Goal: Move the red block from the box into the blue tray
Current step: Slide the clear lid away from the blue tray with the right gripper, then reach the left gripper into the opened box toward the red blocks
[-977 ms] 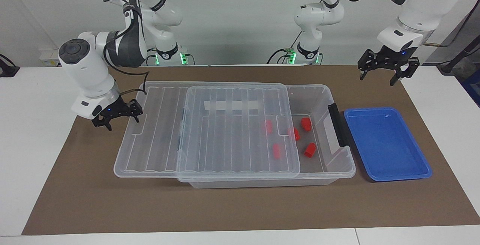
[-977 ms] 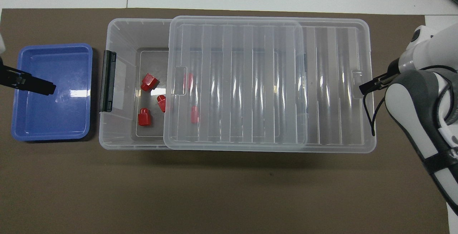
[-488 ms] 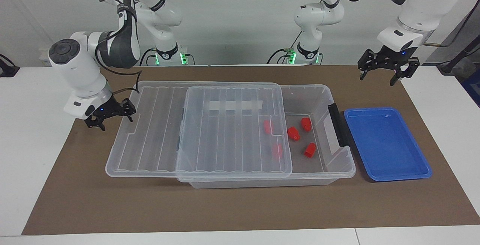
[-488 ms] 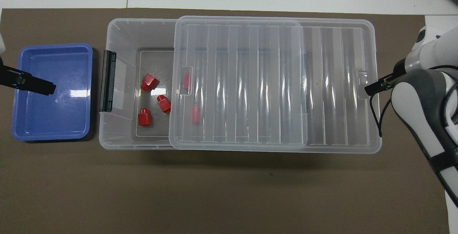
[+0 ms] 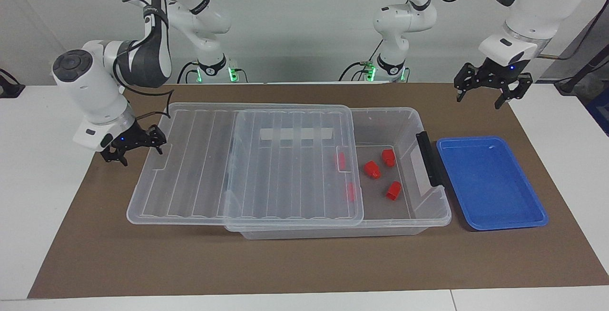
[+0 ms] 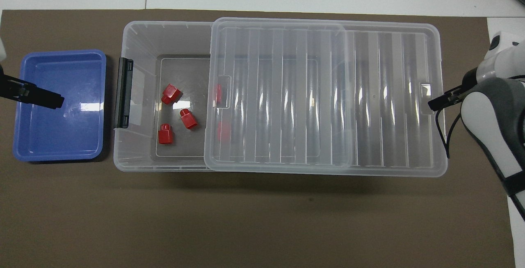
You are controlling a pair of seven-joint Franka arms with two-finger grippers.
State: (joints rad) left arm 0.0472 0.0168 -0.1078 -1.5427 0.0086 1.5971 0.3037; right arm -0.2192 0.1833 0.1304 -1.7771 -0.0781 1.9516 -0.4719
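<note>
The box (image 5: 410, 121) is a clear bin in the middle of the brown mat, also seen from overhead (image 6: 139, 40). Its ribbed clear lid (image 5: 247, 163) lies slid partway off toward the right arm's end. Three red blocks (image 5: 372, 170) lie uncovered on the box floor (image 6: 188, 119); two more show through the lid (image 6: 218, 93). The blue tray (image 5: 490, 182) sits empty beside the box's latch end (image 6: 57, 137). My right gripper (image 5: 138, 148) is at the lid's end tab (image 6: 432, 105), wide open. My left gripper (image 5: 490, 99) hangs open high above the tray.
A dark grey latch (image 5: 429, 159) stands on the box's end beside the tray. The brown mat (image 5: 304, 263) covers the white table. In the overhead view the left gripper's tip (image 6: 51, 100) overlaps the tray.
My right gripper has moved toward the right arm's end of the table and the lid has slid with it, uncovering more of the box floor and the rest of a third red block. The left arm has not moved.
</note>
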